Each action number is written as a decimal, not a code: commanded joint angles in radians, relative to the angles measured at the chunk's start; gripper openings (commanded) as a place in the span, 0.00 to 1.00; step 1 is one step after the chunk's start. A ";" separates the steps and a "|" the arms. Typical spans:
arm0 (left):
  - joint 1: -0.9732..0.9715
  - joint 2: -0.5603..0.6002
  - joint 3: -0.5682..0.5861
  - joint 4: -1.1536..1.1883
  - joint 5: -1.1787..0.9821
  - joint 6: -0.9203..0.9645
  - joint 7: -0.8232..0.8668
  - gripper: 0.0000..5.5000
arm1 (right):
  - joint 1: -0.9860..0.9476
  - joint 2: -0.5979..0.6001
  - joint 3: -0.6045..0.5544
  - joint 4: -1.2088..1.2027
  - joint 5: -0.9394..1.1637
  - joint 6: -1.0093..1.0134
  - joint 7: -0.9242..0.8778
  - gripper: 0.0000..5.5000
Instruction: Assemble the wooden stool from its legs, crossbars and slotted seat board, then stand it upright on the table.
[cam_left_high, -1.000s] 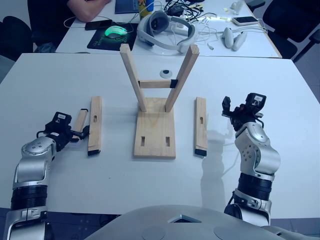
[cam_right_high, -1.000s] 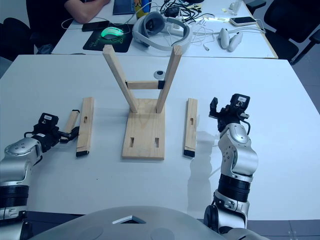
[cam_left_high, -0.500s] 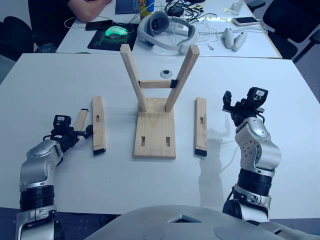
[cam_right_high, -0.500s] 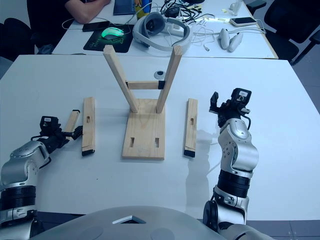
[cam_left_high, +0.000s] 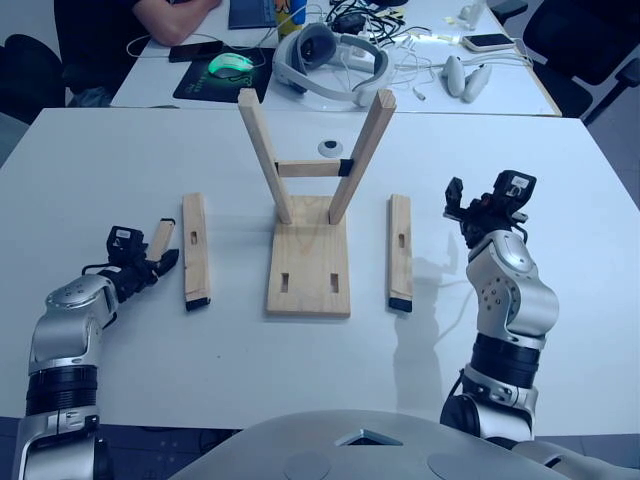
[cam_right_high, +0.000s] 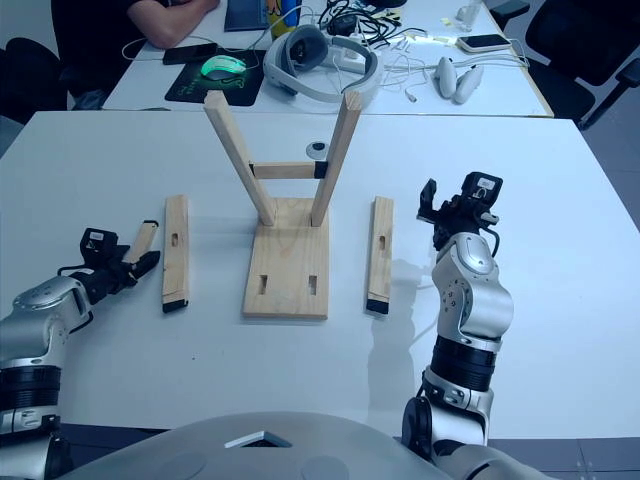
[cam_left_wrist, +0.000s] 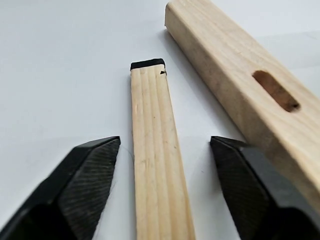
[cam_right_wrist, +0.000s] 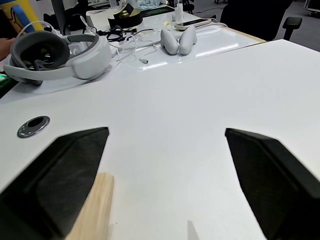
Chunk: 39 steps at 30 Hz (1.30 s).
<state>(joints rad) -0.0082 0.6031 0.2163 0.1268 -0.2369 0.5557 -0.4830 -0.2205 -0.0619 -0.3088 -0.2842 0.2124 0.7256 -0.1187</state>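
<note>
Straddling, with closing black left gripper (cam_left_high: 158, 262), the thin black-tipped pale wooden crossbar (cam_left_wrist: 157, 165) lying at nine o'clock of the slotted wooden seat board (cam_left_high: 310, 270), long axis toward twelve o'clock; black right gripper (cam_left_high: 478, 208), spread, well apart.

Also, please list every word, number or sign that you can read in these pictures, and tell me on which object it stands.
No text can be read in any view.
Seat board and loose crossbar: bare wood, no print.
White patch on top of the left tool and of the right tool: too small to read.
Blue and yellow container on the far desk: print blurred.
</note>
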 joint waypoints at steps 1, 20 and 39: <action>0.054 -0.005 -0.036 0.105 0.037 0.040 0.002 0.48 | -0.029 0.006 -0.014 0.008 0.012 -0.003 -0.014 0.79; -0.269 -0.006 0.113 -0.032 -0.104 -0.434 -0.036 0.24 | -0.267 -0.097 -0.099 0.153 0.159 -0.085 0.119 0.79; -0.587 -0.231 -0.184 -0.498 -0.156 -0.348 0.087 0.24 | -0.503 0.015 -0.044 -0.045 1.393 0.166 0.004 0.79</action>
<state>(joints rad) -0.6318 0.4245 0.0940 -0.3584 -0.4188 0.2043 -0.4164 -0.7495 -0.0419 -0.3692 -0.3154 1.5543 0.9207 -0.0723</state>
